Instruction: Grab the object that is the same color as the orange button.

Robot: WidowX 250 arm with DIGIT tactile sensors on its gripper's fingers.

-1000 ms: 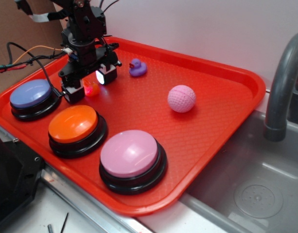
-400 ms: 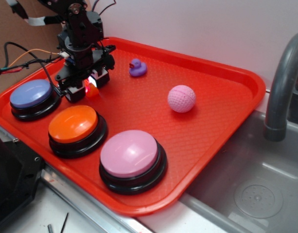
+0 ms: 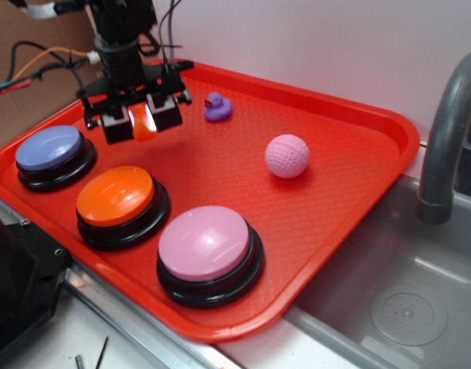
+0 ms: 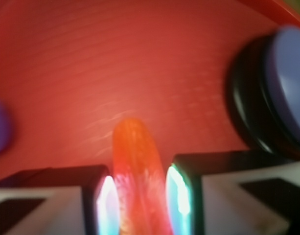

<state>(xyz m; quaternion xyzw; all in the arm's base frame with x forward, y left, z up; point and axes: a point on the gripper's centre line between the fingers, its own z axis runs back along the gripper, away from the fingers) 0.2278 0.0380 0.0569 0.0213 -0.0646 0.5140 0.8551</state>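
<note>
With fingers [image 3: 143, 121] pinching object [image 4: 137, 171], aloft.

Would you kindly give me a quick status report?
Claw shut on orange piece. Piece lifted above red tray. Nothing in the way.

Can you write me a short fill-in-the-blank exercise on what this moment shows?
1. The pincer is shut on a small ____ piece.
2. The button with the orange top sits between the blue-purple button and the ____ button.
3. The purple duck sits on the red ____.
4. In the wrist view, the piece sticks out ____ the two fingers.

Missing words: orange; pink; tray; between
</note>
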